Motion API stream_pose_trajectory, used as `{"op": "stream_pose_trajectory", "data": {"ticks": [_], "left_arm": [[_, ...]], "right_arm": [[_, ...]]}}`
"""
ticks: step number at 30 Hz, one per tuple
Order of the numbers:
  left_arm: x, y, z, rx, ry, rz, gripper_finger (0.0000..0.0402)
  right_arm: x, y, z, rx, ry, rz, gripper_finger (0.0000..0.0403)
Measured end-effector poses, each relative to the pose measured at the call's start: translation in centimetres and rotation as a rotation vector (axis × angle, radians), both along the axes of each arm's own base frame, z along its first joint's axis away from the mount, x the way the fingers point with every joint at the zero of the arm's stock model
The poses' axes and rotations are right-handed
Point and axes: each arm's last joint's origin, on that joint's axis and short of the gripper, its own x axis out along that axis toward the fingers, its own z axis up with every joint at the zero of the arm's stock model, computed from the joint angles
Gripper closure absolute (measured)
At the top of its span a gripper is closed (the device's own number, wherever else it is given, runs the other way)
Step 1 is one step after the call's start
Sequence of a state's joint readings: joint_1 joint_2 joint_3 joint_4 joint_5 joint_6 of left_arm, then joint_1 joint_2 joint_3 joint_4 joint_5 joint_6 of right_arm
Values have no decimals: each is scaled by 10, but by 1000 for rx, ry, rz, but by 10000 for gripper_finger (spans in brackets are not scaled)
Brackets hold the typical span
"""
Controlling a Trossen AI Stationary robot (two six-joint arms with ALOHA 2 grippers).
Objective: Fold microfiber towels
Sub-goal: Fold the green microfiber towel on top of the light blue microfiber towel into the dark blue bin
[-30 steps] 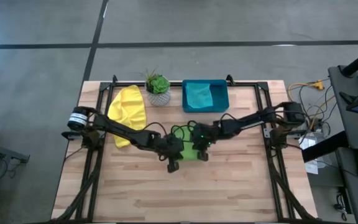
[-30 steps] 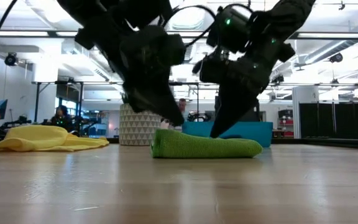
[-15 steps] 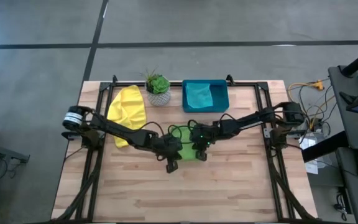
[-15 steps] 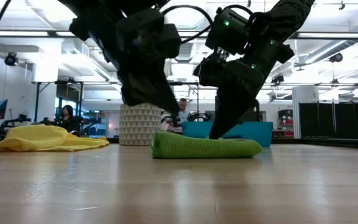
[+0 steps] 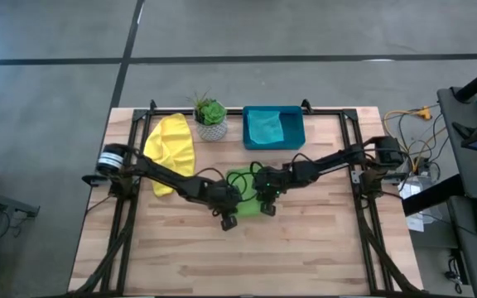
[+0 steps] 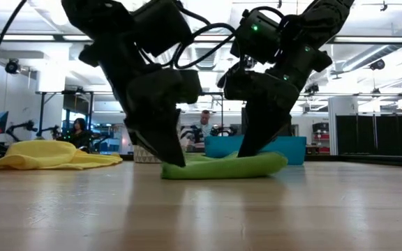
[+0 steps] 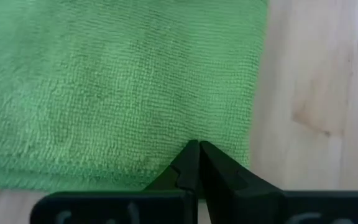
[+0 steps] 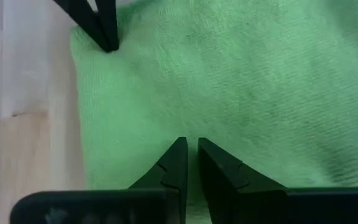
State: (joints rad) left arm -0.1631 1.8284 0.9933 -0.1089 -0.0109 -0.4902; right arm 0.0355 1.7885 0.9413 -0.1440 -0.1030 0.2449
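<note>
Item 1: folded light green microfiber towel, near table centre in the high view, mostly under both arms. In the low view we see it as a low, flat roll on the wooden table top, its right end lifted a little. Wrist views give only its looped weave close up.

Item 2: left gripper, at the green towel's 7 o'clock corner. Left wrist view shows the fingers pressed together, tips on the cloth's edge; whether any cloth is pinched between them we can't tell. Low view shows the tip down at the towel's left end.

Item 3: right gripper, at the towel's 5 o'clock side. Right wrist view shows a thin slit betw. the fingers, tips down on the cloth; grip not confirmable. That view alone also catches the other arm's finger tip at the towel's far corner. Low view.

Item 4: crumpled yellow microfiber towel, at 10 o'clock from the green one, well apart; low view shows it as a loose heap.

Item 5: rigid teal-blue plastic tray, at 1 o'clock, w/ a teal microfiber cloth inside, the cloth seen only from above.

Item 6: small potted green plant in a patterned pot, at 11 o'clock.

Item 7: persons in the room behind, low view only.
</note>
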Motion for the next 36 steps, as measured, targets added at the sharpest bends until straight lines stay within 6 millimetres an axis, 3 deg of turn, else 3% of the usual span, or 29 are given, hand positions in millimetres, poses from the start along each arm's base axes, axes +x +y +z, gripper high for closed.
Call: {"op": "stream_pose_trajectory", "data": {"ticks": [8, 16, 23, 27, 36], "left_arm": [[-16, 4, 25, 39, -65, 36, 401], [-64, 5, 29, 92, -66, 4, 401], [-90, 9, 27, 113, -144, -41, 401], [-88, 7, 22, 148, -220, -148, 402], [-77, 3, 12, 130, -260, -207, 402]], "right_arm": [[-3, 8, 4, 12, 5, 7, 369], [-14, 44, 43, -77, -166, 165, 369], [-13, 61, 37, -61, -172, 173, 364], [-11, 61, 26, -90, -139, 203, 324], [-8, 63, 12, -244, -104, 277, 166]]}}
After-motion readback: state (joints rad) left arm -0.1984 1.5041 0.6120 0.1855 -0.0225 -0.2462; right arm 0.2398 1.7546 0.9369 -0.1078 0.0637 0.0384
